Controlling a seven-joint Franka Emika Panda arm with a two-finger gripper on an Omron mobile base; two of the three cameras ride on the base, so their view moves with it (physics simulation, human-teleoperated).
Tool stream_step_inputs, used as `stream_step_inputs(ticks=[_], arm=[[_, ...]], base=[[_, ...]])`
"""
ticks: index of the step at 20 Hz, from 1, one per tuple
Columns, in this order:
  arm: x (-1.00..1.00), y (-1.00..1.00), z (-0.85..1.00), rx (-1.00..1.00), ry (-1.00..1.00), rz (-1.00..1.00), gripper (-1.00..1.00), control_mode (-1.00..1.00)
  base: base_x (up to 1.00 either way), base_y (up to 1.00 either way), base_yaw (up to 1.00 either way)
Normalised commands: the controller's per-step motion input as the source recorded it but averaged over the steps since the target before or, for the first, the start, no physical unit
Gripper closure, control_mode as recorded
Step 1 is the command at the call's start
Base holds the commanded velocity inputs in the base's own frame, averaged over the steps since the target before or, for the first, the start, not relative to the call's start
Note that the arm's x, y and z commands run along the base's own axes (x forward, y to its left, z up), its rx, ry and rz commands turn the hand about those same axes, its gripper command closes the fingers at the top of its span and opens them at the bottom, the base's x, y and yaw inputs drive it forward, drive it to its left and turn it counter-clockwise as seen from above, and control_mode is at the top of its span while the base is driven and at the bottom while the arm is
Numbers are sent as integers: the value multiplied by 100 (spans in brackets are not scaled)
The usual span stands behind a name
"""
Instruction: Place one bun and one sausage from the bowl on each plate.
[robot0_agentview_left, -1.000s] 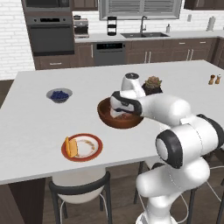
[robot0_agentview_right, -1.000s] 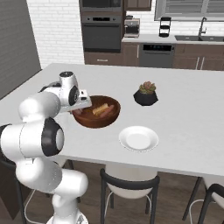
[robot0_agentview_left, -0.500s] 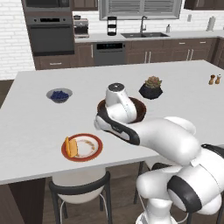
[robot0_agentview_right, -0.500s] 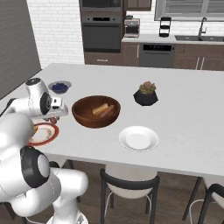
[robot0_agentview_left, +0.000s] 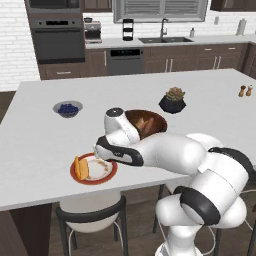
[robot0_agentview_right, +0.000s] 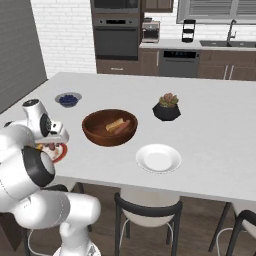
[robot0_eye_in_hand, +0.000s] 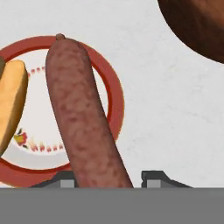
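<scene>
Swung from the bowl (robot0_agentview_left: 146, 123) to the red-rimmed plate (robot0_eye_in_hand: 114, 94), gripper (robot0_eye_in_hand: 107, 180) pinching a sausage (robot0_eye_in_hand: 81, 113) (long axis pointing away), bun (robot0_eye_in_hand: 11, 103) alongside.

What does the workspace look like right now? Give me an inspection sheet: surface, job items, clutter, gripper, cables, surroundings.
Surface: white island counter, nothing spilled that I can see.
Job's things: wooden bowl holds a bun and a sausage; red-rimmed plate has one bun on it; plain white plate is bare.
Clutter: small bowl of blueberries, black plant pot, salt and pepper shakers.
Gripper: gripper shut on a sausage, held over the red-rimmed plate; whether it touches the plate cannot be told.
Cables: nothing seen.
Surroundings: stools at the near edge, wall oven, sink and cabinets behind.
</scene>
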Motion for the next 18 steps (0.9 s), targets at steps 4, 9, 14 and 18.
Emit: stream_step_inputs(ticks=[4, 9, 14, 18], arm=[[10, 35, -43, 1, 1, -13, 100, -100], [39, 29, -39, 2, 6, -14, 100, -100], [8, 7, -25, 6, 4, -15, 100, -100], [0, 0, -14, 7, 3, -17, -100, -100]], base=[[0, 0, 0], [0, 0, 0], [0, 0, 0], [0, 0, 0]])
